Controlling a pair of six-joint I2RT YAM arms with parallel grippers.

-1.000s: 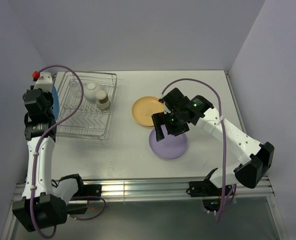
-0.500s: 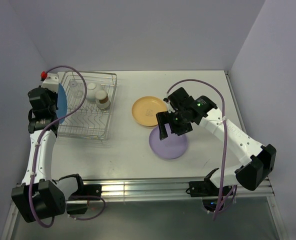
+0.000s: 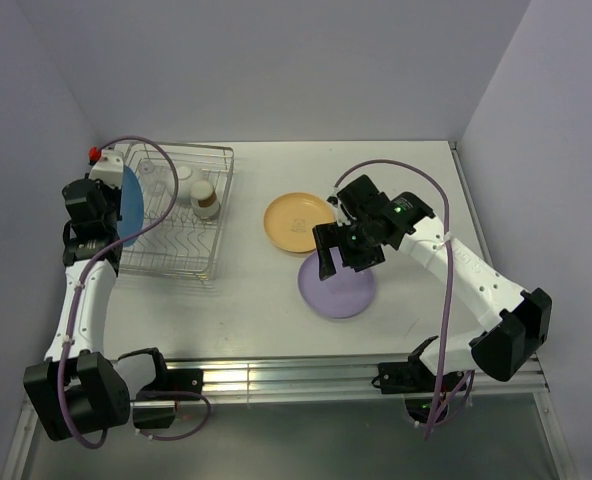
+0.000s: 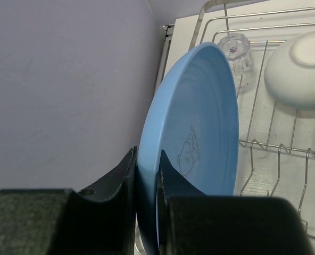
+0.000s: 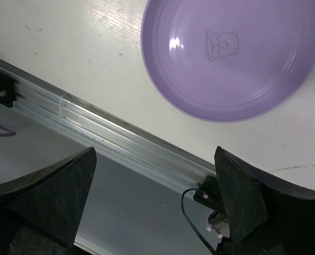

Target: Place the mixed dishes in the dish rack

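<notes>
blue plate, purple plate: 1 bear print each, lettering unreadable.

In left gripper, 2 matt black fingers: blue plate, smooth, semi-gloss. Below right gripper: purple plate, glossy; table, white, matt, streaked. Beyond left gripper: dish rack, shiny metal wire; glass, clear, ribbed; white bowl, smooth.

- I see my left gripper holding the blue plate on edge at the left side of the dish rack;
- my right gripper hangs over the purple plate; the yellow-orange plate lies just beside it
</notes>
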